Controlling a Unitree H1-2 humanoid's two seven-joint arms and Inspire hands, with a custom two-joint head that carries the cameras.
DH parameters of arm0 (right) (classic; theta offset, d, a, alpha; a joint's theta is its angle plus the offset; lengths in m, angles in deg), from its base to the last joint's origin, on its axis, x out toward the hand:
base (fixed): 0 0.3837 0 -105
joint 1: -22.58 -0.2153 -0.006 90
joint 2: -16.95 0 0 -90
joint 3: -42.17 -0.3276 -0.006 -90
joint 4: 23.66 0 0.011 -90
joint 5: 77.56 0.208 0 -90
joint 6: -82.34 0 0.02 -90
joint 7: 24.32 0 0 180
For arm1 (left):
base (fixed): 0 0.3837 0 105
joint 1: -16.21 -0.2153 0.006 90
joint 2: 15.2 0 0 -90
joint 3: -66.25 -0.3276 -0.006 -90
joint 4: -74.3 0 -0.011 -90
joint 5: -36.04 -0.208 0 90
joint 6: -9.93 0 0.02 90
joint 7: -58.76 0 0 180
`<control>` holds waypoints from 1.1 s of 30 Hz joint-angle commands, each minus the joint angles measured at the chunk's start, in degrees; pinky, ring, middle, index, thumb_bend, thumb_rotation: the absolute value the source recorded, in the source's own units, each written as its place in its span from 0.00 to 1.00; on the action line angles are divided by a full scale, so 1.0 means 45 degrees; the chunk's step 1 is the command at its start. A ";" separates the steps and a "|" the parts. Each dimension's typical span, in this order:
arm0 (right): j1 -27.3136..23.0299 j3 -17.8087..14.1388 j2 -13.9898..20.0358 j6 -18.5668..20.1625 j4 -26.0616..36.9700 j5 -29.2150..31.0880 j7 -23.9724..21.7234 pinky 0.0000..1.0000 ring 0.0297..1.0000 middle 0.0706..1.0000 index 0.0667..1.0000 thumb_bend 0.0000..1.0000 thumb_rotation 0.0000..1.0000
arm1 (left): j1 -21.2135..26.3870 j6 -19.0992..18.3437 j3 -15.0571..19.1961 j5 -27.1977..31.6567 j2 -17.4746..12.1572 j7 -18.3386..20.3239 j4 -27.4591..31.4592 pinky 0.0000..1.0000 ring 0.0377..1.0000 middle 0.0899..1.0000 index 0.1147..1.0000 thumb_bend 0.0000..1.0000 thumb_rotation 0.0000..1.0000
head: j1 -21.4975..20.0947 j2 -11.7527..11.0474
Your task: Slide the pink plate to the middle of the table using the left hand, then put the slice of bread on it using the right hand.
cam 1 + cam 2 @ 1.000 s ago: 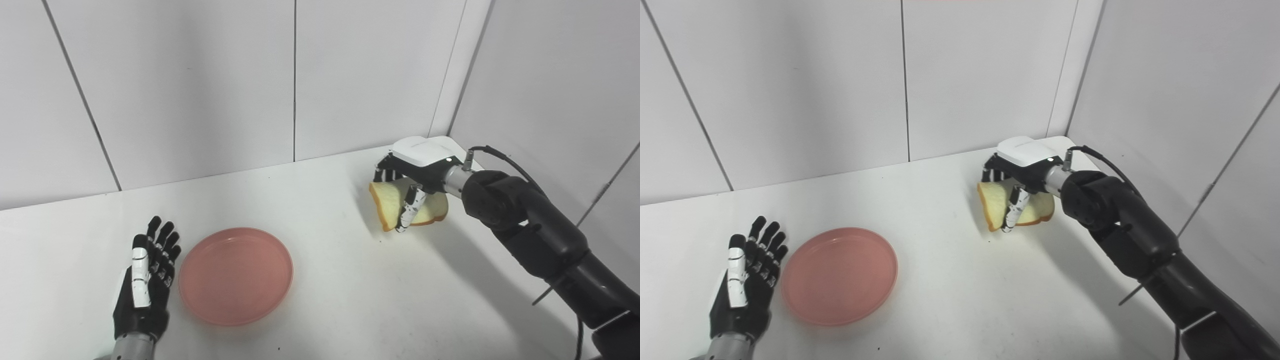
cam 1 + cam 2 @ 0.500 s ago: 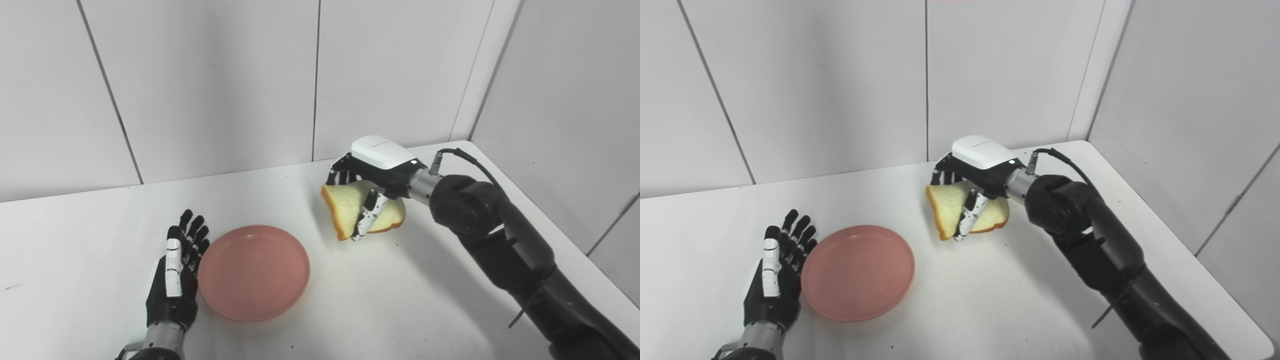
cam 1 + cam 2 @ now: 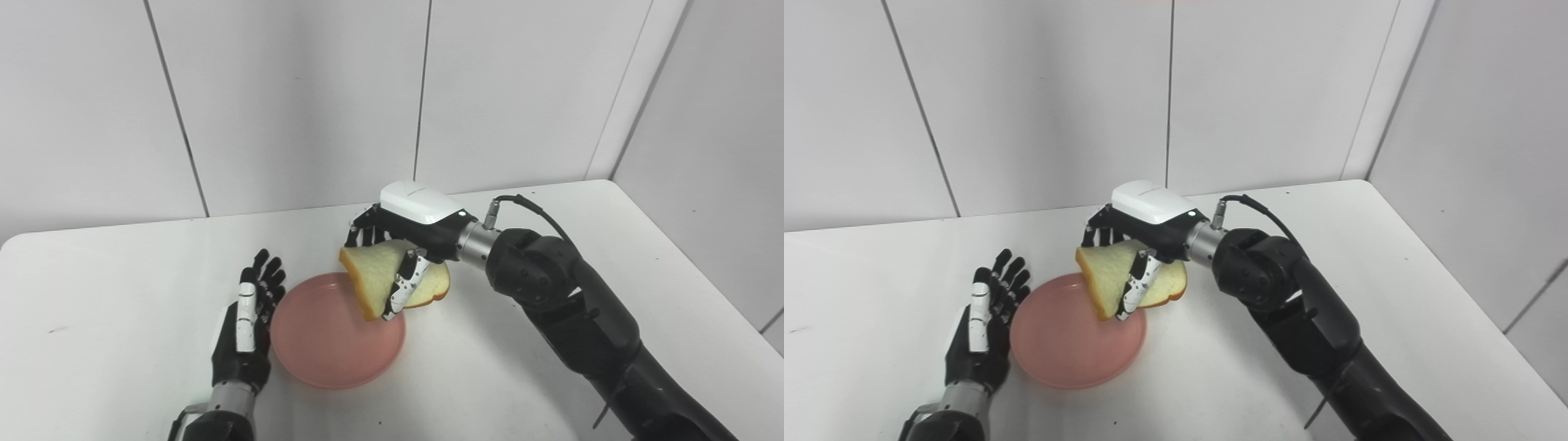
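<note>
The pink plate (image 3: 331, 340) lies flat on the white table, left of centre. My left hand (image 3: 245, 324) stands open against the plate's left rim, fingers straight and pointing away from me. My right hand (image 3: 407, 239) is shut on the slice of bread (image 3: 380, 275), thumb across its face. The slice hangs tilted in the air over the plate's far right rim. In the right eye view the same bread (image 3: 1108, 275) overlaps the plate (image 3: 1066, 349).
The white table (image 3: 551, 214) ends at white panel walls behind and on the right. My right arm (image 3: 582, 324) crosses the table's right half from the lower right.
The camera has panned to the left. My right hand has carried the bread leftwards from the far right corner to over the plate's right rim. The left hand and plate stay put.
</note>
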 commanded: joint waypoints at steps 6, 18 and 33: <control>-0.0630 0.0365 -0.0660 -0.0331 -0.0438 -0.0415 0.0320 0.33 0.38 0.40 0.48 0.53 0.00 | 0.0234 0.0109 -0.0169 -0.0256 0.0319 -0.0246 0.0205 1.00 0.98 0.97 0.95 0.65 1.00 | 0.0719 0.0147; -0.0782 0.0976 -0.1170 -0.1622 -0.2024 -0.0615 0.0925 0.33 0.38 0.42 0.46 0.53 0.00 | 0.0489 0.0196 -0.0244 -0.0656 0.0653 -0.0796 -0.0002 1.00 0.98 0.98 0.94 0.68 1.00 | 0.1719 0.0341; -0.0713 0.1372 -0.1411 -0.1934 -0.3267 -0.1240 0.1390 0.35 0.39 0.43 0.46 0.53 0.00 | 0.0589 0.0729 -0.0374 -0.1299 0.0853 -0.1306 -0.0272 0.96 0.94 0.94 0.91 0.66 1.00 | 0.2077 0.0417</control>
